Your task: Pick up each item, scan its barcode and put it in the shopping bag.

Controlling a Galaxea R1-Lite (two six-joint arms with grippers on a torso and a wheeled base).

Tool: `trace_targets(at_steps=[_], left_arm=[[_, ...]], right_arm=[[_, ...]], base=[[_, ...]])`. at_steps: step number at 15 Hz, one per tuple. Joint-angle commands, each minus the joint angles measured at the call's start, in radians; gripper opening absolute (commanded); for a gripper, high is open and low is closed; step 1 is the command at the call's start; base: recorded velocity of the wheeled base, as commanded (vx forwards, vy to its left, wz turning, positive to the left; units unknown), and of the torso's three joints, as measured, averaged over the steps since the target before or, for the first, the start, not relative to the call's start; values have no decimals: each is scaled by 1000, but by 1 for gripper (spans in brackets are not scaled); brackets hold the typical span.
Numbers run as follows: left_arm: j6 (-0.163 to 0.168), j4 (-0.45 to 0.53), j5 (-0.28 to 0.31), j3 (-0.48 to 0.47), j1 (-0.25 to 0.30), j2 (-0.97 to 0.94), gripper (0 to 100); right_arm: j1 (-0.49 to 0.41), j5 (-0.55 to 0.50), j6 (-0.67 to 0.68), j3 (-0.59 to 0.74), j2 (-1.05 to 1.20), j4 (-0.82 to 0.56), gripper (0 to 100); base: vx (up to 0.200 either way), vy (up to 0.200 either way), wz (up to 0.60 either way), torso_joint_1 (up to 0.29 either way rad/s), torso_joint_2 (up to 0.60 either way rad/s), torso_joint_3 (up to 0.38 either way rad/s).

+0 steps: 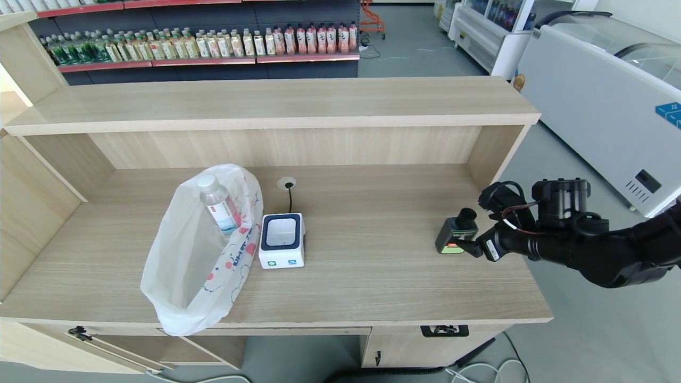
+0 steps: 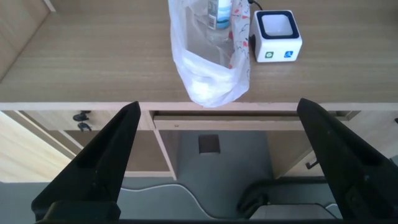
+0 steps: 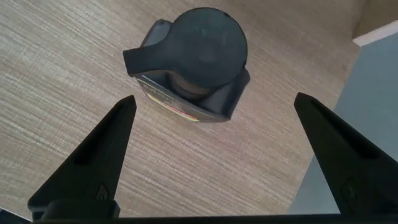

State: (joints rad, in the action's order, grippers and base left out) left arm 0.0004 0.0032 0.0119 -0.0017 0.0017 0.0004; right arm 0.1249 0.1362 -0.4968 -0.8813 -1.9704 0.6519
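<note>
A small dark bottle [image 1: 454, 234] with a black cap and a green-and-red label stands upright near the counter's right edge. My right gripper [image 1: 469, 246] is open right beside it; in the right wrist view the bottle [image 3: 193, 68] sits just ahead of the gripper [image 3: 214, 155], outside its spread fingers. A white shopping bag [image 1: 205, 250] lies open on the counter's left part, with a clear bottle [image 1: 218, 205] inside. The white barcode scanner [image 1: 282, 240] stands just right of the bag. My left gripper [image 2: 217, 162] hangs open above and in front of the counter's front edge, facing the bag [image 2: 211, 62] and scanner [image 2: 278, 36].
The wooden counter [image 1: 372, 255] has a raised back wall and a top shelf. The scanner's cable runs to a port [image 1: 287, 184] behind it. A drawer front [image 2: 242, 122] lies under the counter edge. White freezers [image 1: 601, 90] stand to the right.
</note>
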Motion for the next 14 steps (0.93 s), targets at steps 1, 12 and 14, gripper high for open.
trace_targets(at_steps=[1,12,14], left_arm=[[0,0,0,0,0,0,100],[0,0,0,0,0,0,100],[0,0,0,0,1,0,100]], right_arm=[[18,-1,-2,-39,-56,2,100],[64,-6,-51,-170,-189,2,100],[65,-7,-52,-176,-197,0,100]], base=[[0,0,0,0,0,0],[0,0,0,0,0,0],[0,0,0,0,0,0]])
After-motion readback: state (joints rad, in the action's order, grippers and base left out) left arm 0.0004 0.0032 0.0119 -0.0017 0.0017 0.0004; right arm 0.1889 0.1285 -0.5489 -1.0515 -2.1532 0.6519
